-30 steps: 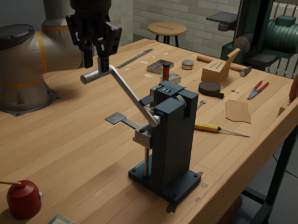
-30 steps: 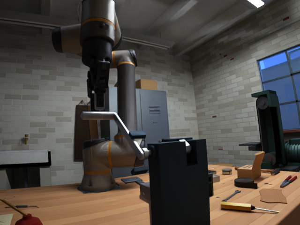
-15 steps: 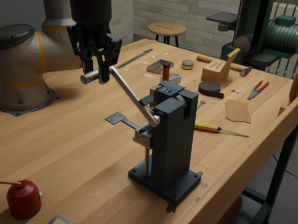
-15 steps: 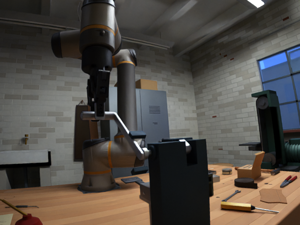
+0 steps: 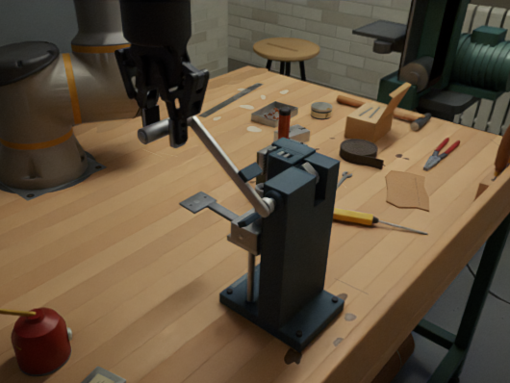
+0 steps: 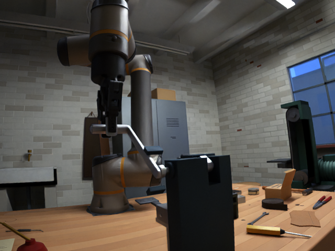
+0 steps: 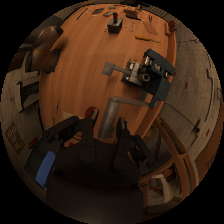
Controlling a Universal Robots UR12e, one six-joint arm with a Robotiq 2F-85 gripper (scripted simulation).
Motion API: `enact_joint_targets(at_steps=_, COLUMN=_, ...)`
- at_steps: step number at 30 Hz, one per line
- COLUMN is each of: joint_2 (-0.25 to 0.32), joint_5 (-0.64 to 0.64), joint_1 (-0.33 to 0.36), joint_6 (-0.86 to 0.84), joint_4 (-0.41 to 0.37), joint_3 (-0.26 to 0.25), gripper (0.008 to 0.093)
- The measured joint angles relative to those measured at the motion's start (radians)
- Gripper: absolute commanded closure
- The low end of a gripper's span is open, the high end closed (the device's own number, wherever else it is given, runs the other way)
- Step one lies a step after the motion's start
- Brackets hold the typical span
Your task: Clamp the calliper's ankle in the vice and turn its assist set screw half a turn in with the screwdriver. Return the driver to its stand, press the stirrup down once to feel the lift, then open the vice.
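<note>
The calliper point(image 5: 243, 226) sits in the dark vice point(image 5: 293, 240) in the middle of the bench, its flat stirrup plate point(image 5: 198, 202) reaching out to the left. The vice's grey crank arm point(image 5: 226, 166) slopes up and left from the screw hub to a round handle point(image 5: 154, 131). The red-handled screwdriver point(image 5: 284, 122) stands upright in its stand behind the vice. My gripper point(image 5: 163, 130) hangs straight down over the handle point(image 7: 107, 116), and the handle lies between its fingers point(image 6: 111, 129). The gripper is open and holds nothing.
The crank arm crosses the space right of my fingers. My arm's base point(image 5: 38, 125) stands at the far left. A red oil can point(image 5: 41, 340) sits at the near left corner. A yellow-handled screwdriver point(image 5: 375, 220), cardboard point(image 5: 407, 190), pliers point(image 5: 440, 153) and a wooden block point(image 5: 375, 118) lie to the right.
</note>
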Motion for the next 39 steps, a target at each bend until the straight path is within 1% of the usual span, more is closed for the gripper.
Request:
enact_joint_targets(at_steps=7, joint_2=0.000, joint_5=0.000, joint_1=0.000, joint_6=0.000, joint_4=0.000, joint_3=0.000, gripper=0.0534)
enact_joint_targets(at_steps=27, joint_2=0.000, joint_5=0.000, joint_1=0.000, joint_6=0.000, joint_4=0.000, joint_3=0.000, gripper=0.0929)
enact_joint_targets(at_steps=39, joint_2=0.000, joint_5=0.000, joint_1=0.000, joint_6=0.000, joint_4=0.000, joint_3=0.000, gripper=0.0934)
